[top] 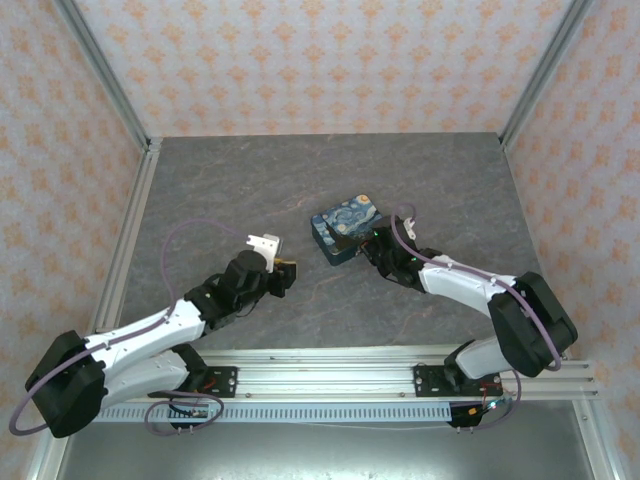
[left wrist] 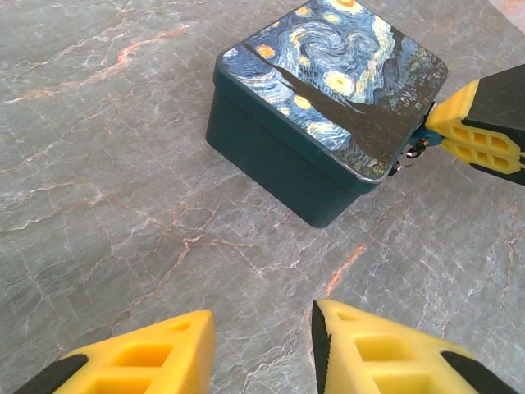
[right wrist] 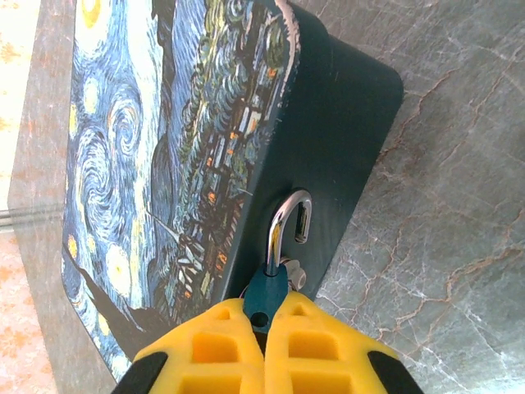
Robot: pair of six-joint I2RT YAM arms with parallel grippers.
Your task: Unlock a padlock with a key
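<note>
Against the tin (right wrist: 164, 148), the teal, silver-shackled padlock (right wrist: 268, 287) is clamped, half hidden, by the right gripper (right wrist: 264, 320); the left gripper (left wrist: 261, 328) is held spread.

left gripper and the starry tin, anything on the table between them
No. In the left wrist view the stretch of table from the left gripper to the tin is bare grey marble; the top view agrees.

A starry-night printed tin (top: 343, 235) is set on the grey bench (top: 230, 170). The right hand (top: 376, 245) is positioned against its right side. The left hand (top: 288, 270) is held apart, to its left.
</note>
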